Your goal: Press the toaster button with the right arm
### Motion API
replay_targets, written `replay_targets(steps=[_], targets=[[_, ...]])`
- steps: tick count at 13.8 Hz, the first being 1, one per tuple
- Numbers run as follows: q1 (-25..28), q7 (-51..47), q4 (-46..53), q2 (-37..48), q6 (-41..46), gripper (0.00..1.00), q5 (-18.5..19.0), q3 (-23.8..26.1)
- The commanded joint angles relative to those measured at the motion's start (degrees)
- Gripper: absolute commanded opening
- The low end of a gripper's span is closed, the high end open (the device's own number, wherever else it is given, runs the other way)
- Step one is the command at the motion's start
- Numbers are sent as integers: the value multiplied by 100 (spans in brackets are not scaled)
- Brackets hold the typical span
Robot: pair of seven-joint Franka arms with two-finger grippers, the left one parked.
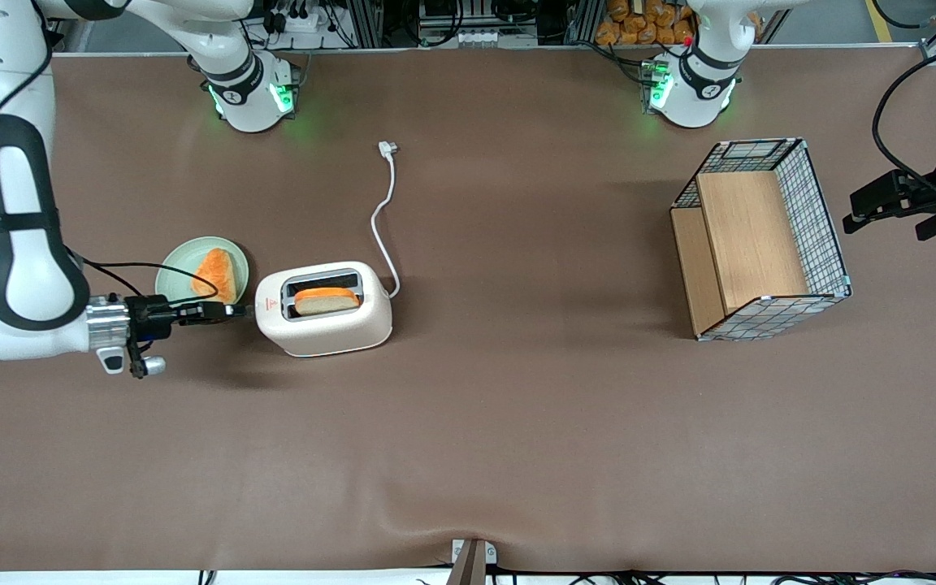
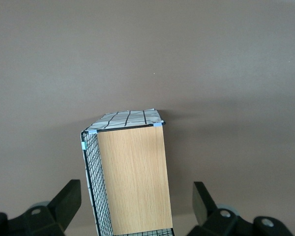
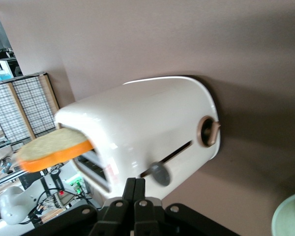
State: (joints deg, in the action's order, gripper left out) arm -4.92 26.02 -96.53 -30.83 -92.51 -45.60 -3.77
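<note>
The white toaster (image 1: pixel 330 325) stands on the brown table with a slice of bread (image 1: pixel 327 300) sticking up from one slot. My right arm (image 1: pixel 25 268) reaches in low from the working arm's end. Its gripper (image 1: pixel 236 310) is shut with nothing in it, and its tips are at the toaster's narrow end by the red triangle mark (image 1: pixel 268 305). In the right wrist view the toaster (image 3: pixel 147 123) fills the frame. The shut gripper (image 3: pixel 134 183) sits just short of that end face, close beside the grey button (image 3: pixel 161 174) on its lever slot, apart from it by a small gap.
A pale green plate (image 1: pixel 175 268) with a piece of bread (image 1: pixel 216 275) lies just farther from the camera than the gripper. The toaster's white cord (image 1: pixel 387 211) trails away across the table. A wire basket with wooden panels (image 1: pixel 760 240) stands toward the parked arm's end.
</note>
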Motion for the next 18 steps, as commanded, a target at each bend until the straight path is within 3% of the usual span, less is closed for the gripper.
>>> replay_targets(steps=[1, 6, 12, 15, 18], targets=[[-62, -500, 221, 252, 329, 0, 279, 34], [-9, -1220, 389, 744, 417, 0, 877, 52], [78, -2028, 985, 1157, 1453, 0, 1325, 78], [262, -2337, 1302, 1465, 1841, 0, 1825, 87], [509, -2610, 1321, 1921, 1973, 0, 2597, 87]])
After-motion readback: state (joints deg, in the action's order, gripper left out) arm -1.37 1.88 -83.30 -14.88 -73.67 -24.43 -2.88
